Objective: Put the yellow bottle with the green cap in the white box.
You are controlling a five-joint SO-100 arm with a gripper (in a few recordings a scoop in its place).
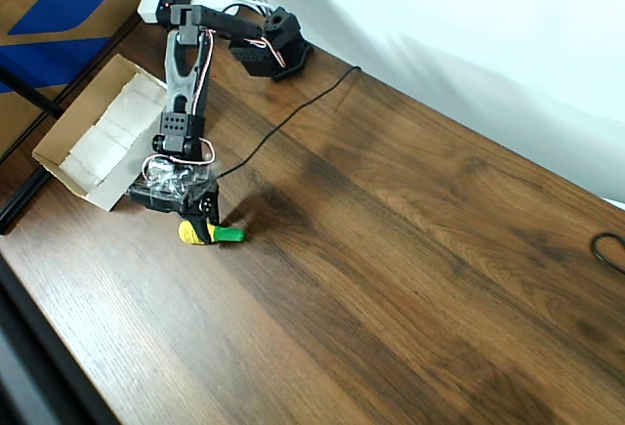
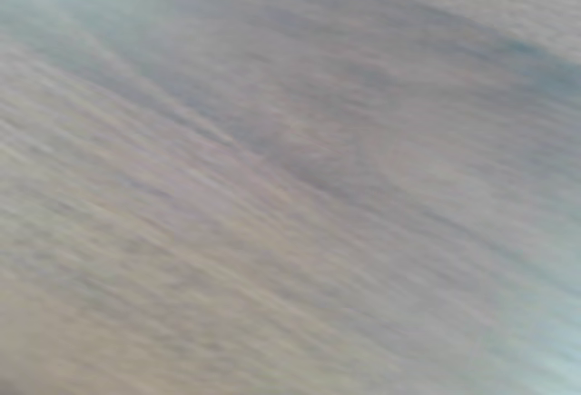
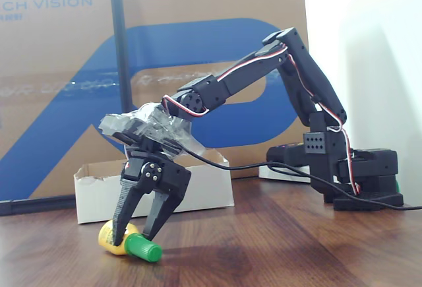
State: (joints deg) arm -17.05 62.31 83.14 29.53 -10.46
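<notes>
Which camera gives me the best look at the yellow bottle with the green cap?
The fixed view: the yellow bottle with the green cap lies on the table side-on, end effector fingers straddling it. In the overhead view the bottle is partly hidden under the end effector. The wrist view is blurred wood grain.

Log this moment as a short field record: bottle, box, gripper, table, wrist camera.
bottle: the yellow bottle with the green cap lies on its side on the table, outside the box
box: the white box sits open behind the bottle in the fixed view, white pads inside
gripper: the gripper points down, jaws partly closed, fingertips either side of the bottle's neck; closed on it
table: brown wooden table, a black cable running across it
wrist camera: blurred wood grain only
</notes>
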